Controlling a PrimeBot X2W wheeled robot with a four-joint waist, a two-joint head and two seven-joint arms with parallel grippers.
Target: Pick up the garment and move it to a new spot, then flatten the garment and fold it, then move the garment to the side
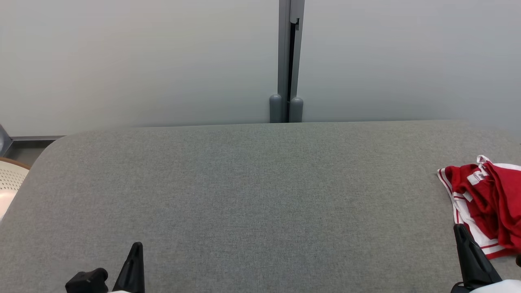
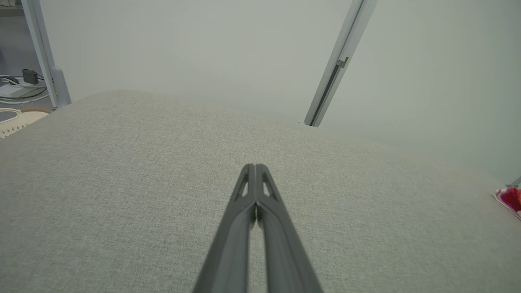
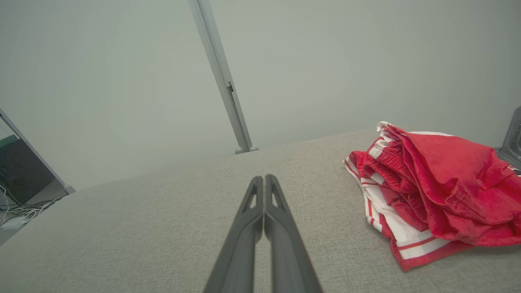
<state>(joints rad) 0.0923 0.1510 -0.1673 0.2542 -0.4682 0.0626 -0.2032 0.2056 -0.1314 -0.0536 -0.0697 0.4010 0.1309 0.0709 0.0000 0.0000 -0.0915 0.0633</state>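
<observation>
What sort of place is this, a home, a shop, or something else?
Most likely a lab or test booth, not a home: plain pale partition panels joined by a metal post, a grey fabric-covered table holding one crumpled red garment, and loose cables past the table's edge.

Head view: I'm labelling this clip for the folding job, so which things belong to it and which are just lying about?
Belong to the job: grey table; crumpled red and white garment at its right edge; left gripper and right gripper, both shut and empty.

Just lying about: partition post behind the table; pale perforated object at the left; cables on the floor.
</observation>
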